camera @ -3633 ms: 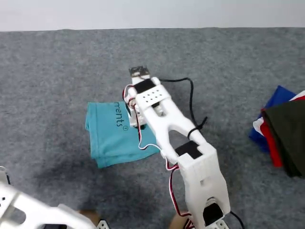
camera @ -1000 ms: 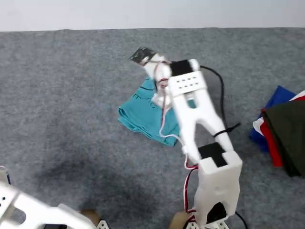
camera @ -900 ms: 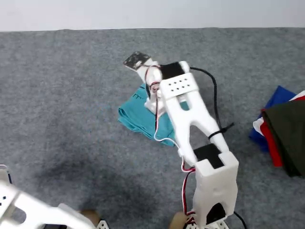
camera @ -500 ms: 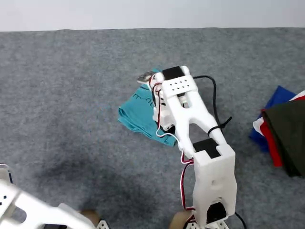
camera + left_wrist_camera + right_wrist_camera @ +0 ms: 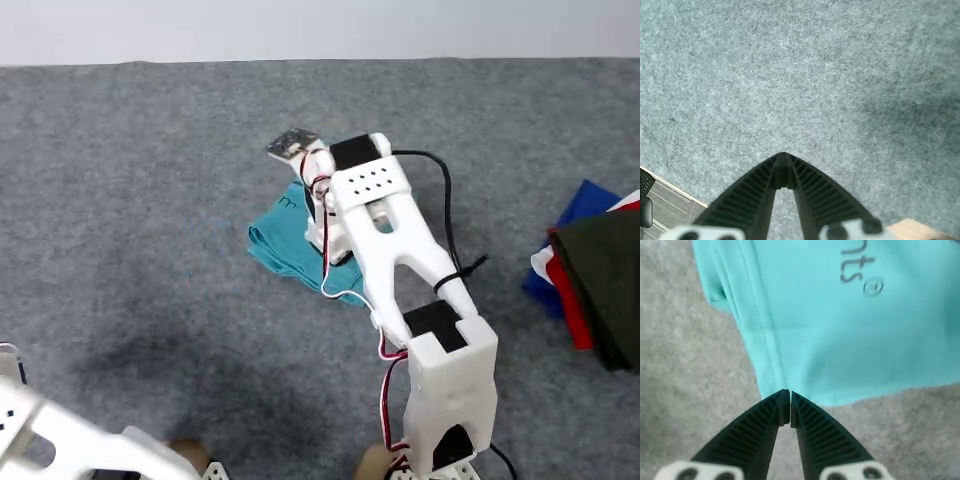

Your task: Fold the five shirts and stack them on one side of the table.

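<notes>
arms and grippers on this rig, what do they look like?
Right arm: white plastic, black motor blocks, a plate dotted with small holes, thin red and white wires, a looping black cable. Left arm: plain white shell. Right gripper and left gripper: black ribbed fingers tapering to a point, on white bases.

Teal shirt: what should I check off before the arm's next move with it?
1. Teal shirt folded: ok.
2. Teal shirt on the stack: not ok, it lies apart, mid-table.
3. Right gripper open to grasp: not ok, shut at the shirt's edge.
4. Path to the stack: ok, just grey cover between.
5. Left gripper away from the shirt: ok, shut over the grey cover.
</notes>
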Available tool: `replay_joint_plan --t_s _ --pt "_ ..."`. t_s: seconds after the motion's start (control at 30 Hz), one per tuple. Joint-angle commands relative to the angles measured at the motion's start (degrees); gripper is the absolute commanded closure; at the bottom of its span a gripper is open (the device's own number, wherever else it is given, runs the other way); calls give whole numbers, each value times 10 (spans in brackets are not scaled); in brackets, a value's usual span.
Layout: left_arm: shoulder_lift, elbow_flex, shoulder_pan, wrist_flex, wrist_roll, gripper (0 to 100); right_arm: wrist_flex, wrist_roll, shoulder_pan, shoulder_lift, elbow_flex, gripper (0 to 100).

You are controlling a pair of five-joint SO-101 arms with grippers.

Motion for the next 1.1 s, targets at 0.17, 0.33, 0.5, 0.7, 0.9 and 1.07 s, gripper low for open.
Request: replay_joint_plan --t_s 0.17,0.33,0.5,0.7,0.9,1.07 --pt "-14 -7 4 -9 -4 998 24 -6 19 85 13 988" --pt "-14 -7 4 -9 -4 998 85 -5 47 57 13 988" --pt "-14 -7 5 -9 -4 998 78 -4 38 -13 13 988" --pt "-14 -7 5 -9 -4 998 51 -43 11 -66 12 988" --pt "-14 -7 5 -9 -4 998 58 -281 29 -124 12 988" --pt "-14 -7 5 -6 -4 998 58 -419 41 -144 15 988"
